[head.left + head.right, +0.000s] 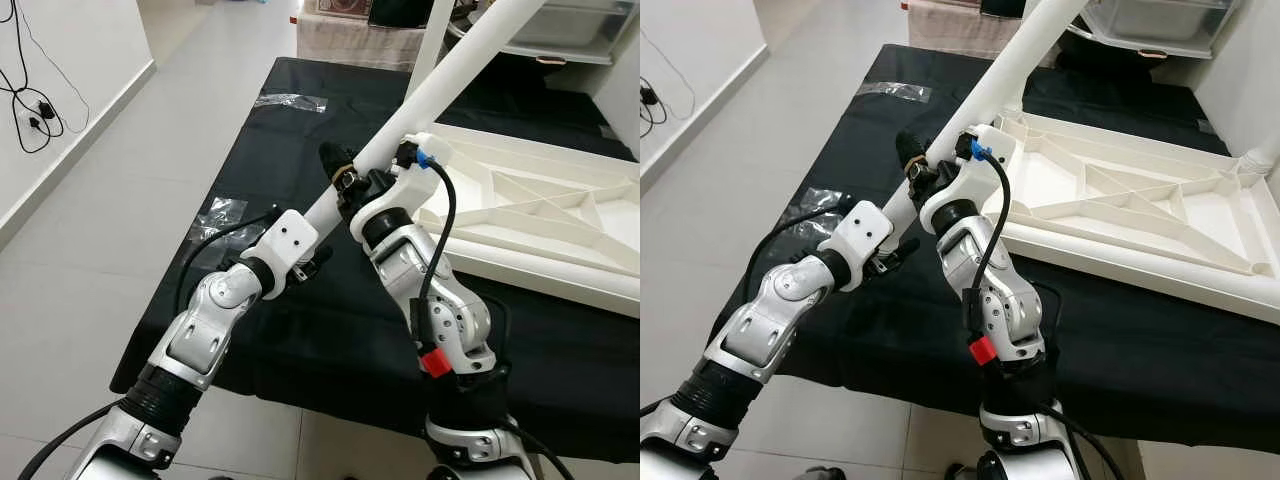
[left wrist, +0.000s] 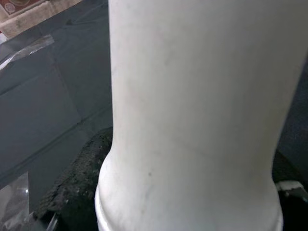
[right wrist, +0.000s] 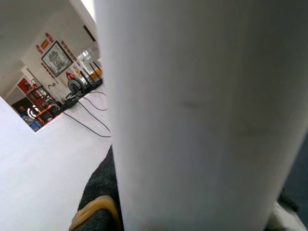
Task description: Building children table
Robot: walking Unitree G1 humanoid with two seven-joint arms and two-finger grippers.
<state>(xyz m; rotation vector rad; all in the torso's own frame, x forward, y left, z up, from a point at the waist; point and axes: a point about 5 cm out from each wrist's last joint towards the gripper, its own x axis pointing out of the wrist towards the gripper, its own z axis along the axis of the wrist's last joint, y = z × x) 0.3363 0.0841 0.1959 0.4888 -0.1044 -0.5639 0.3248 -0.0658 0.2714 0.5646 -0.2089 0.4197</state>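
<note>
A long white table leg [image 1: 450,75] slants up from my hands toward the upper right, above a table draped in black cloth [image 1: 300,330]. My left gripper [image 1: 338,170] is shut on the leg near its lower, flanged end [image 2: 192,202]. My right gripper [image 1: 372,178] is shut on the same leg [image 3: 202,120] just above the left one. The white table top [image 1: 1120,200] lies upside down on the cloth to the right, ribbed underside up. One leg [image 1: 1265,155] stands at its far right corner.
Clear plastic bags lie on the cloth at the far left [image 1: 290,100] and the near left [image 1: 222,215]. Black cables [image 1: 30,110] hang on the left wall. A grey bin [image 1: 570,25] sits behind the table. Pale floor runs along the left.
</note>
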